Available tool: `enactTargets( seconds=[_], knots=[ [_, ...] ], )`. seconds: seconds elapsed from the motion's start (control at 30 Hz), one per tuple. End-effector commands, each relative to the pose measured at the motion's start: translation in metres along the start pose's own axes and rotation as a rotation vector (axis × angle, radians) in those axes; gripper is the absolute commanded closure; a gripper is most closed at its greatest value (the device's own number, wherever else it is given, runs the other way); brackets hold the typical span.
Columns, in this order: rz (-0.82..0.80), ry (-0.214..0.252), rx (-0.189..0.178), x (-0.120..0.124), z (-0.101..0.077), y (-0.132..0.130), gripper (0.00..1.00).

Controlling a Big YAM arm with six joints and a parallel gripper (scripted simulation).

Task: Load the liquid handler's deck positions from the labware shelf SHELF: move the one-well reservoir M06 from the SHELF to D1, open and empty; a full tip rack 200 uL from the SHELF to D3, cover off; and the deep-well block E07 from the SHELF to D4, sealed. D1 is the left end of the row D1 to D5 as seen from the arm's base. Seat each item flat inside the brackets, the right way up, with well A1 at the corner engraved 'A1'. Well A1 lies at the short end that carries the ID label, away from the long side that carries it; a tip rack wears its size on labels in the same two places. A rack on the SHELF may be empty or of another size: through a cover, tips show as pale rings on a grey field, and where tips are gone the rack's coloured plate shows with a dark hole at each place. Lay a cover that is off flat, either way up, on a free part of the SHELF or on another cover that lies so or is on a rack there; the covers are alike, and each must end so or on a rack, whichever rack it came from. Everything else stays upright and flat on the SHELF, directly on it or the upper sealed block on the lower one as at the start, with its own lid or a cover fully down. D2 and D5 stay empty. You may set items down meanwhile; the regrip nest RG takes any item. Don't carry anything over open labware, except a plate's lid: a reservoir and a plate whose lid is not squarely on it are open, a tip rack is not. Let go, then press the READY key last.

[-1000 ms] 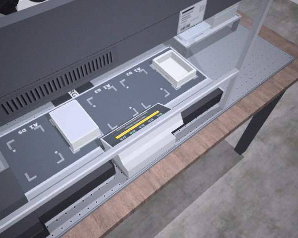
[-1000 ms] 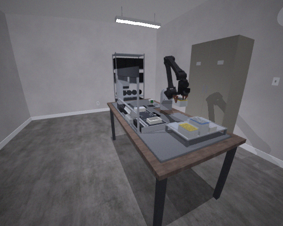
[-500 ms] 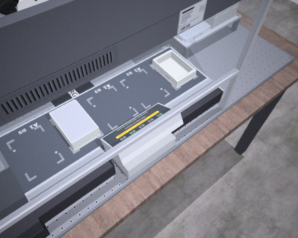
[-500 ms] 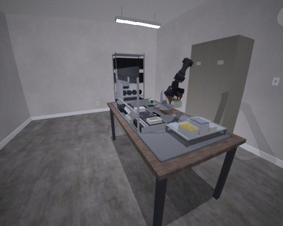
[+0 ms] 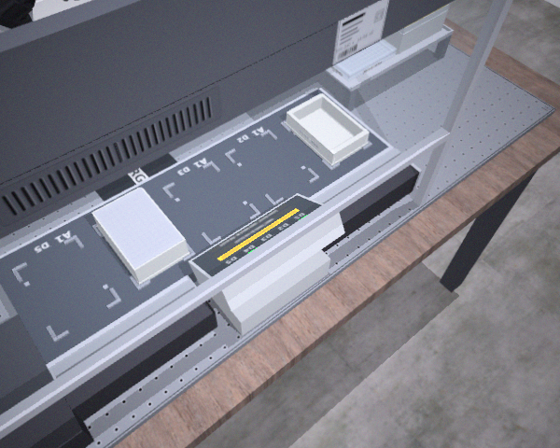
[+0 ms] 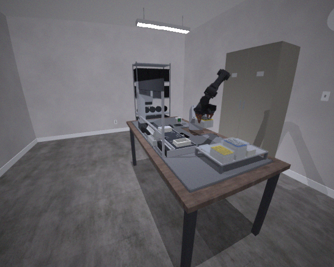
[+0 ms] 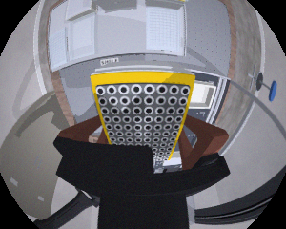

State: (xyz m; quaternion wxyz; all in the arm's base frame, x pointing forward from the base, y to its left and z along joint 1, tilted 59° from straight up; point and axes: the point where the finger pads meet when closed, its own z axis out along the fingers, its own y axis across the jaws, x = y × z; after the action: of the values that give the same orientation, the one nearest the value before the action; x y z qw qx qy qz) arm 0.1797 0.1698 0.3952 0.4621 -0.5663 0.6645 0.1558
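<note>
My gripper (image 7: 142,114) is shut on a yellow tip rack (image 7: 142,111) with no cover; its top shows pale rings on a grey field. In the exterior view the gripper (image 6: 206,116) holds the rack (image 6: 206,122) above the table at the far right, beside the arm's base and apart from the deck. On the deck the white one-well reservoir (image 5: 328,127) sits open in D1. A white sealed deep-well block (image 5: 139,233) sits in D4. The D3 brackets (image 5: 190,203) hold nothing.
The D2 brackets (image 5: 271,163) and D5 brackets (image 5: 63,289) hold nothing. A status panel (image 5: 259,236) and frame post (image 5: 463,96) stand by the deck's front.
</note>
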Motion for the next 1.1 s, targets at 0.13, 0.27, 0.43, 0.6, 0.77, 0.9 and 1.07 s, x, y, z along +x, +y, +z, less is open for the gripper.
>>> enactTargets(
  seconds=[0.13,0.27,0.43,0.6,0.77,0.9,1.07],
  knots=[
    [-0.035,-0.038,0.026,-0.0162,-0.0193,0.0019,1.0],
    [-0.035,-0.038,0.026,-0.0162,-0.0193,0.0019,1.0],
    [-0.035,-0.038,0.026,-0.0162,-0.0193,0.0019,1.0],
    [-0.035,-0.038,0.026,-0.0162,-0.0193,0.0019,1.0],
    [-0.035,-0.038,0.026,-0.0162,-0.0193,0.0019,1.0],
    [0.061,-0.038,0.032,-0.016,-0.0198,0.0003,1.0],
    [0.16,-0.039,0.03,-0.016,-0.0197,0.0003,1.0]
  ],
)
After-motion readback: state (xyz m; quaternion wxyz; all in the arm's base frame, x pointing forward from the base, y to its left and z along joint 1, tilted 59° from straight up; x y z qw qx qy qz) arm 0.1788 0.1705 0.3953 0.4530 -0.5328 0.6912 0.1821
